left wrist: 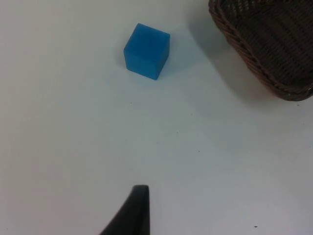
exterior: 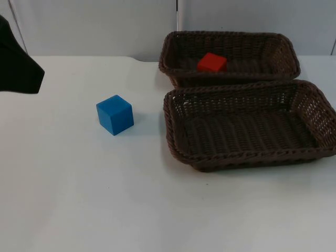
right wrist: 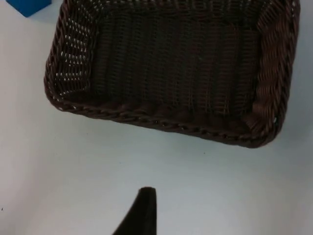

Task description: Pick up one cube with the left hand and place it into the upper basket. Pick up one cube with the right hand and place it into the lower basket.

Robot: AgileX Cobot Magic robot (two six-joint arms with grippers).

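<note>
A blue cube (exterior: 114, 114) (left wrist: 146, 51) stands on the white table, left of the two brown wicker baskets. A red cube (exterior: 212, 62) lies inside the upper basket (exterior: 231, 38). The lower basket (exterior: 247, 157) (right wrist: 161, 120) has nothing in it. My left arm (exterior: 17, 65) waits at the far left edge, and its gripper (left wrist: 133, 213) hangs over bare table, well short of the blue cube. My right gripper (right wrist: 141, 213) hovers over the table just outside the lower basket's rim. A corner of the blue cube (right wrist: 28, 6) shows beyond that basket.
The two baskets sit one behind the other, almost touching, on the right half of the table. A grey partition wall (exterior: 105, 26) closes off the back. Wide white table surface (exterior: 105, 199) stretches in front of the cube and the baskets.
</note>
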